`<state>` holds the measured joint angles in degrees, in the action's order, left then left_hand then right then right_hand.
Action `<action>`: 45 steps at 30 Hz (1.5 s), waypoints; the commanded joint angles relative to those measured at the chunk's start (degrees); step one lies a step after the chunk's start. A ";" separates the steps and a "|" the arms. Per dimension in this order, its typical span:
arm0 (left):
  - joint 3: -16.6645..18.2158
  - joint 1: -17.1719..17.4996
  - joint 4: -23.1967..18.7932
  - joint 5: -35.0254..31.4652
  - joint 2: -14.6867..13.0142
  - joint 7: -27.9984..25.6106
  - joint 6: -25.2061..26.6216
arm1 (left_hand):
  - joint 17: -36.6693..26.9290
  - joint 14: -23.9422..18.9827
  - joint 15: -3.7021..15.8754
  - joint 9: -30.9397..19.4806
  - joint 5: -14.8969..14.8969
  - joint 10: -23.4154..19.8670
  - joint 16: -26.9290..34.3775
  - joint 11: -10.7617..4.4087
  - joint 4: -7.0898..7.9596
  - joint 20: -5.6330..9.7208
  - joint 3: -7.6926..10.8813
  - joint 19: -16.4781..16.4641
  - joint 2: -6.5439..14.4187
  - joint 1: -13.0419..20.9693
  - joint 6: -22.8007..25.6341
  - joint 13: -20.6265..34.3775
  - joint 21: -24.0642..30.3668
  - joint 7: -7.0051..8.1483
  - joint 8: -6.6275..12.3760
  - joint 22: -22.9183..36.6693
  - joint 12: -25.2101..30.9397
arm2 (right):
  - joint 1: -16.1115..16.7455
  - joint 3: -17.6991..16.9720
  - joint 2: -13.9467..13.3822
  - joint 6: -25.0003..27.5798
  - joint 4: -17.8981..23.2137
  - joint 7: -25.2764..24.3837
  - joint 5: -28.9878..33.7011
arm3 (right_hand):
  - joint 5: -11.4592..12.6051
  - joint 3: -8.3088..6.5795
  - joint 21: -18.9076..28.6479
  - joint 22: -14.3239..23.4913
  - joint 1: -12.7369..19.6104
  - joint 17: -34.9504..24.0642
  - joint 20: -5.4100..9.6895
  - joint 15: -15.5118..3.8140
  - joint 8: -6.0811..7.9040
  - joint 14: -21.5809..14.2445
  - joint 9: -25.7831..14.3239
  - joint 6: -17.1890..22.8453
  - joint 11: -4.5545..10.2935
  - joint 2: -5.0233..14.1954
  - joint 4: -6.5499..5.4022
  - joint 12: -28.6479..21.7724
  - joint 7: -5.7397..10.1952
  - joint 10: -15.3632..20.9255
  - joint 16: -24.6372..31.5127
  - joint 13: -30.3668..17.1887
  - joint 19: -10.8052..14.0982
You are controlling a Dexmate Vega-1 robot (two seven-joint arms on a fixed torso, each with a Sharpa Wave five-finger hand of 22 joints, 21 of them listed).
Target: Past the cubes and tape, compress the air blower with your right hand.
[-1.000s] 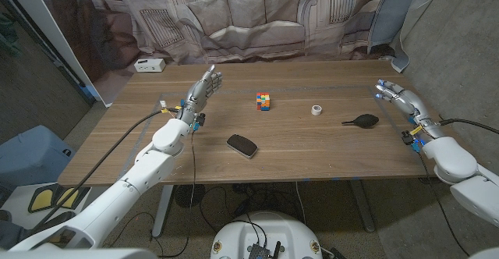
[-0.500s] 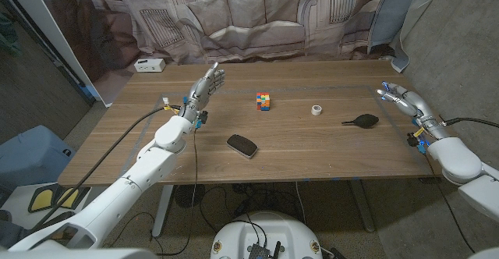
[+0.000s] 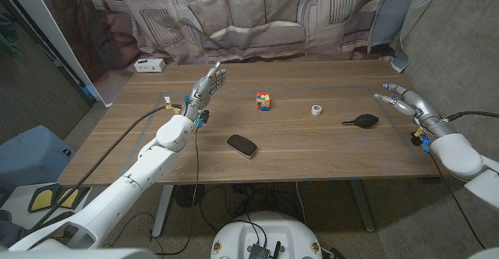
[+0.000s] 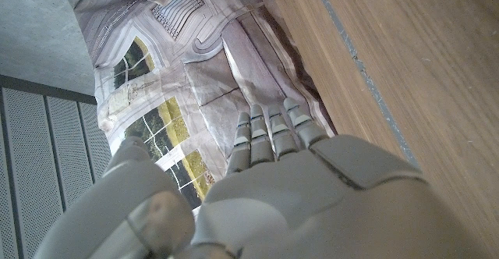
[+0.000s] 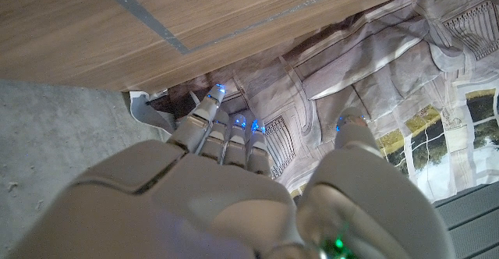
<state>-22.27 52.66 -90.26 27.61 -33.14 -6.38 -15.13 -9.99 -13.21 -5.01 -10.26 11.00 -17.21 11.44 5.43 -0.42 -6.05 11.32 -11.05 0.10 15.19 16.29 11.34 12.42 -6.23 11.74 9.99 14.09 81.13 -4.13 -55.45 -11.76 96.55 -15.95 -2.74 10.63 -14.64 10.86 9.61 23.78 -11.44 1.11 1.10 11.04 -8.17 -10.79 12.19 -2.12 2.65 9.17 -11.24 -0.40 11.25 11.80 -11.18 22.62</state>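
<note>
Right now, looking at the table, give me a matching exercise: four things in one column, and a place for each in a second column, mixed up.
Things:
1. air blower
2. tape roll
3. colour cube
4. computer mouse

Places:
A. table middle, beside the tape
B. nearest the right hand
C. closest to the front edge
D. between cube and blower

Pairs: 1-B, 2-D, 3-A, 4-C

The robot's two white arms enter from the 7 and 5 o'clock corners of the head view. The left arm stretches toward 1 o'clock, ending in the left hand [image 3: 207, 86], raised with fingers extended close together and holding nothing. The right arm angles toward 11 o'clock; the right hand [image 3: 401, 100] hovers with fingers apart, tips glowing blue, empty. Each wrist camera looks along its own hand's palm, fingers straight.
</note>
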 commanded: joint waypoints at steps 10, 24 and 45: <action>0.04 0.61 -0.88 -0.21 -0.17 -0.49 0.33 | -0.31 -0.59 -0.10 -0.20 -0.02 -0.29 -0.12 0.12 -0.49 -0.28 0.28 -0.59 0.57 0.58 0.66 0.09 -0.26 -0.12 -0.02 0.19 -0.30 | 0.25 1.27 -0.95 8.88 3.66 -5.69 9.87 | 0.18 0.71 -1.14 0.24 0.47 -0.16 -0.32 -1.08 1.41 0.64 -0.14 5.41 2.15 -1.99 -0.44 -0.78 2.59 3.41 0.00 -0.03 -8.62; 0.10 0.57 -0.42 -0.09 0.07 -0.31 -0.23 | -0.32 -0.75 -0.17 -0.20 -0.04 -0.51 -0.17 -0.03 -0.58 -0.37 0.31 -0.64 0.69 0.61 0.89 0.11 -0.38 -0.14 -0.08 0.20 -0.34 | 1.02 1.90 -4.21 15.48 6.67 -3.22 12.30 | 0.67 0.61 -0.27 0.18 1.74 0.04 0.93 -1.18 0.33 2.07 -0.15 3.89 1.67 -3.08 0.19 0.20 2.26 1.41 -0.52 -0.01 -9.07; 0.16 1.43 -1.34 -0.03 0.48 -1.10 -0.47 | -0.35 -1.10 -0.21 -0.21 -0.07 -0.88 -0.19 0.06 -0.63 -0.45 0.27 -0.80 0.87 0.45 1.47 0.13 -0.49 -0.19 -0.10 0.22 -0.39 | 2.24 2.83 -9.69 21.32 11.16 2.45 14.92 | 1.75 -2.66 0.36 0.06 12.16 0.25 0.76 -1.28 -0.09 3.54 -0.42 -4.53 2.22 -4.83 1.50 0.56 1.15 -3.06 -0.75 -0.07 -4.97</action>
<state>-22.14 53.60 -91.01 27.54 -32.93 -6.96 -15.34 -10.29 -13.72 -5.12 -10.25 11.00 -17.51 11.46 5.73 -0.80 -6.36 11.41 -11.36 0.39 15.48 17.11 11.33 12.02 -6.44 11.74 9.99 13.69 82.85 -1.81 -62.19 5.91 105.30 -16.29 10.33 12.14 -16.63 11.31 9.60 34.56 -11.17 1.83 -0.16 10.37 -5.32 -11.08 7.44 -0.11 -2.09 10.69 -10.58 0.42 8.36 11.40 -11.20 17.82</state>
